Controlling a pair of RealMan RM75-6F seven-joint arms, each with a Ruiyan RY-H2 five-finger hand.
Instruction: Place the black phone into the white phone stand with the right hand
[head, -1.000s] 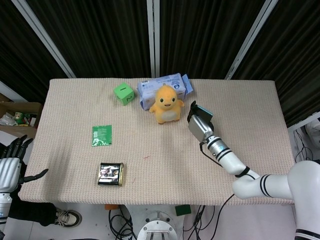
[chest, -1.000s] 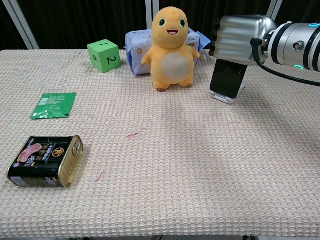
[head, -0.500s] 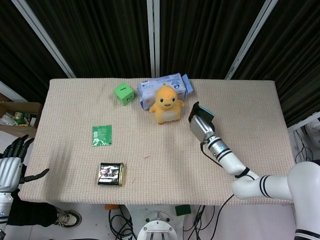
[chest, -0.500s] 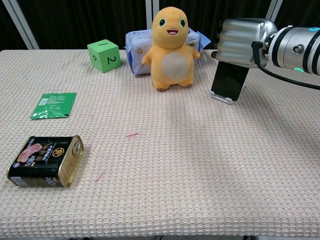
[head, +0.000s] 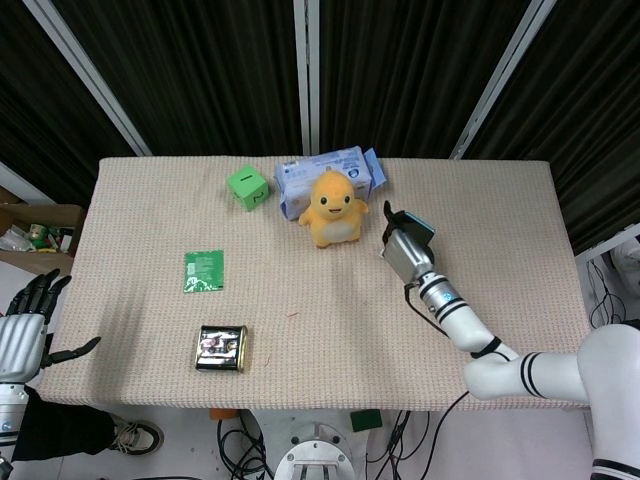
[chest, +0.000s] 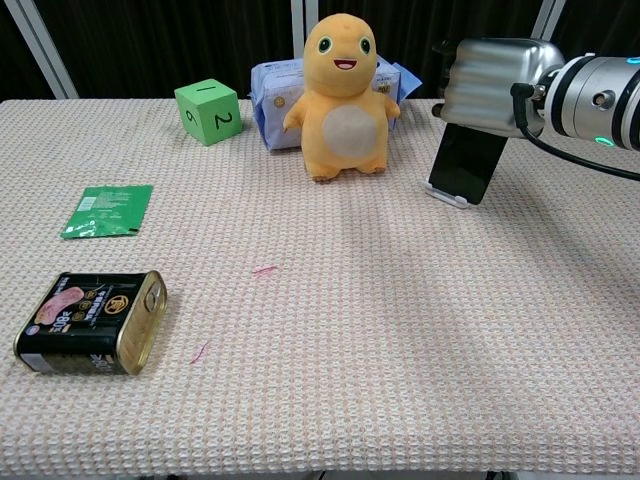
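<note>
Right robot hand (chest: 492, 82): grips top of flat black phone (chest: 468, 163).
Stand: white plastic phone stand (chest: 447, 194) beneath phone.
Technique: seat lower edge fully, then release.

A beige waffle-textured cloth (chest: 400, 330) was spread over the table. A black phone (chest: 467, 163) was seen in a white stand (chest: 447, 194), under a silver right hand (chest: 492, 82). An orange plush toy (chest: 343, 95) with a pale belly, a green cube (chest: 207, 111) marked in black, a blue-and-white packet (chest: 272, 92), a green sachet (chest: 107, 210) and a black-and-gold tin (chest: 92, 322) were noted.
</note>
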